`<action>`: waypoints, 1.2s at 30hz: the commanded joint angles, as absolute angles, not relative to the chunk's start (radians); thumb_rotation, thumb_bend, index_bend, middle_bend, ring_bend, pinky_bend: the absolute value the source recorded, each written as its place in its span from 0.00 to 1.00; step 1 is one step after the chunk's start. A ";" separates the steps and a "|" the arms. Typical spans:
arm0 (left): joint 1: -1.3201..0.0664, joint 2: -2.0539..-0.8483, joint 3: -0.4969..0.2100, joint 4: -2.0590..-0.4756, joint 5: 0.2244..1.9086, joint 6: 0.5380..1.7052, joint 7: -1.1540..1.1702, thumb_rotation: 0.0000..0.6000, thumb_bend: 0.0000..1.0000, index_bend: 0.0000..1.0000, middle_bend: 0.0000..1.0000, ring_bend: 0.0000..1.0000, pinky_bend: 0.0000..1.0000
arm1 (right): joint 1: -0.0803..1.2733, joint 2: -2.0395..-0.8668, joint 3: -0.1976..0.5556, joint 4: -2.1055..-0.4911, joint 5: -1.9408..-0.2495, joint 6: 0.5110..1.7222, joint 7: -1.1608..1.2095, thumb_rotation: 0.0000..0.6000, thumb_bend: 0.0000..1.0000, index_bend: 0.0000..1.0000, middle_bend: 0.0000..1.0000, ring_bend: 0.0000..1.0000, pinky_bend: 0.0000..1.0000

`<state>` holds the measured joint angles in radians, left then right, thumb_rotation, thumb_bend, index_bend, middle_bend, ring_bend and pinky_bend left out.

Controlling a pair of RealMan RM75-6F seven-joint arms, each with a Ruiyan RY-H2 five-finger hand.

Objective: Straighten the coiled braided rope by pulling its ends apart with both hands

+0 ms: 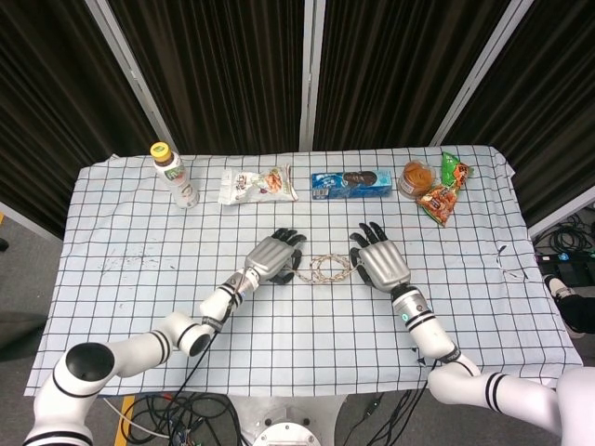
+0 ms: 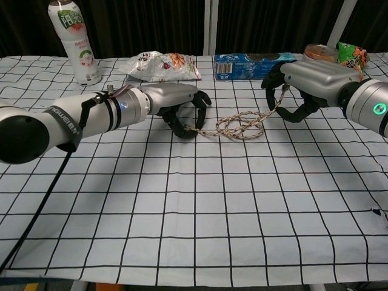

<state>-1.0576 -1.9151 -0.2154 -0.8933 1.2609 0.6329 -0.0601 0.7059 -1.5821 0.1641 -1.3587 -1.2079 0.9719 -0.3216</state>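
The braided rope [image 2: 239, 126] lies in loose coils on the checked cloth between my two hands, also seen from above as the rope [image 1: 325, 268]. My left hand [image 2: 182, 112] sits at the rope's left end, thumb and fingers [image 2: 199, 115] curled in around that end on the cloth. My right hand [image 2: 300, 82] pinches the right end, and a strand rises off the table to it. In the head view, the left hand [image 1: 274, 258] and right hand [image 1: 379, 263] flank the coil closely.
Along the far edge stand a drink bottle [image 1: 175, 175], a snack bag [image 1: 257, 185], a blue cookie box [image 1: 351, 184], a jar [image 1: 417, 177] and green and red snack packets [image 1: 446, 190]. Cables [image 1: 177, 409] hang below the near table edge.
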 commanded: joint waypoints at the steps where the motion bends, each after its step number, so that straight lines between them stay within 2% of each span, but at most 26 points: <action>1: -1.057 -1.917 -0.218 -0.893 1.260 0.638 -0.061 1.00 0.35 0.51 0.07 0.00 0.00 | 0.706 -1.582 0.164 -1.359 -1.208 0.972 -0.321 1.00 0.52 0.67 0.19 0.00 0.00; 10: -1.061 -1.920 -0.220 -0.886 1.259 0.639 -0.058 1.00 0.35 0.51 0.07 0.00 0.00 | 0.708 -1.580 0.166 -1.360 -1.208 0.971 -0.320 1.00 0.52 0.67 0.19 0.00 0.00; 22: -1.059 -1.935 -0.220 -0.868 1.270 0.663 -0.065 1.00 0.35 0.58 0.10 0.00 0.00 | 0.710 -1.580 0.167 -1.359 -1.202 0.967 -0.322 1.00 0.52 0.67 0.19 0.00 0.00; 29: -1.060 -1.931 -0.219 -0.867 1.268 0.654 -0.065 1.00 0.35 0.59 0.10 0.00 0.00 | 0.710 -1.579 0.167 -1.360 -1.198 0.967 -0.325 1.00 0.52 0.67 0.19 0.00 0.00; 36: -1.035 -1.909 -0.213 -0.887 1.283 0.697 -0.080 1.00 0.36 0.61 0.12 0.00 0.00 | 0.701 -1.562 0.166 -1.375 -1.204 0.979 -0.315 1.00 0.53 0.67 0.19 0.00 0.00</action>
